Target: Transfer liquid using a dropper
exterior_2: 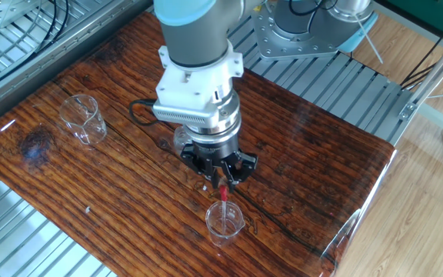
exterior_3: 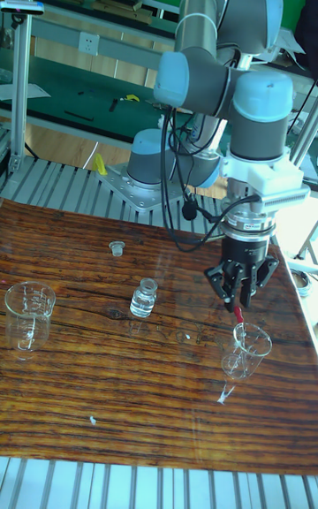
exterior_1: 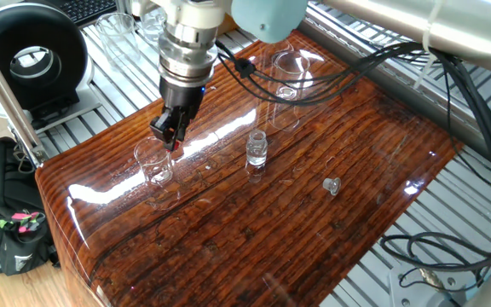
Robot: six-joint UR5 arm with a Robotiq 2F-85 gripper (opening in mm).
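While my pincer (exterior_2: 223,178) has yet to pinch the dropper (exterior_2: 224,195) by its red bulb, the thin tube stands in a small glass beaker (exterior_2: 224,221) on the wooden table (exterior_2: 321,169). 1 small vial (exterior_1: 257,149) stands near, apart from the beaker.

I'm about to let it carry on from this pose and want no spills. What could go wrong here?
The gripper has yet to grip the dropper by its red bulb, so it might slip or squeeze liquid out. The tube stands inside the small beaker; a sideways move could catch the rim and tip it. The open vial stands nearby, possibly in the path.
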